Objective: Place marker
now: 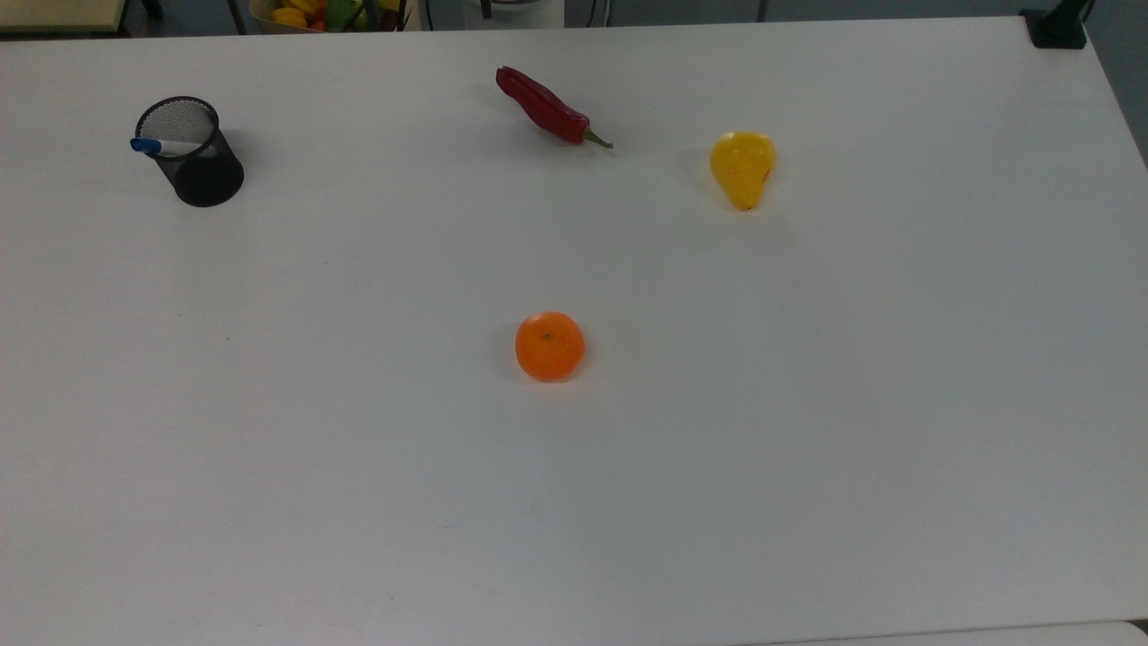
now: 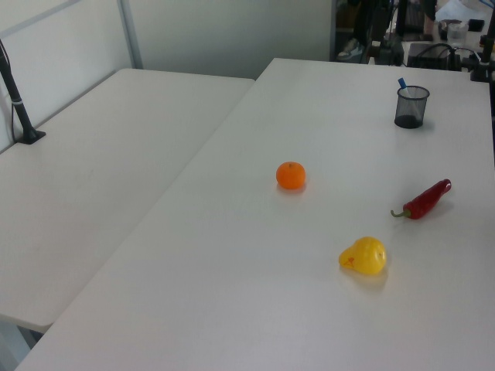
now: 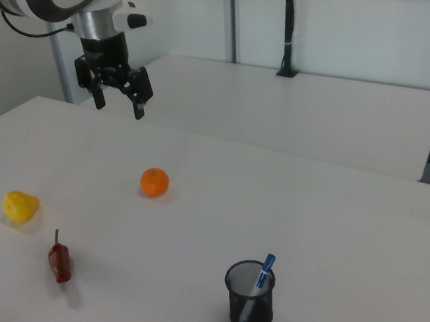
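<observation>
The marker (image 1: 157, 145) stands tilted in a black mesh pen cup (image 1: 204, 175) at the far left of the top view, its blue cap poking over the rim. In the right view, the marker (image 3: 264, 271) leans in the cup (image 3: 248, 303) near the front. The left view has the cup (image 2: 411, 108) at the far right with the blue marker (image 2: 401, 82) tip above it. My gripper (image 3: 119, 110) hangs open and empty high over the table, well away from the cup, beyond the orange in the right view.
On the white table (image 1: 807, 404) lie an orange (image 1: 550, 346) in the middle, a red chili (image 1: 543, 106) and a yellow pear (image 1: 743, 167) toward the back. A second table (image 2: 93, 178) adjoins at the left view's left.
</observation>
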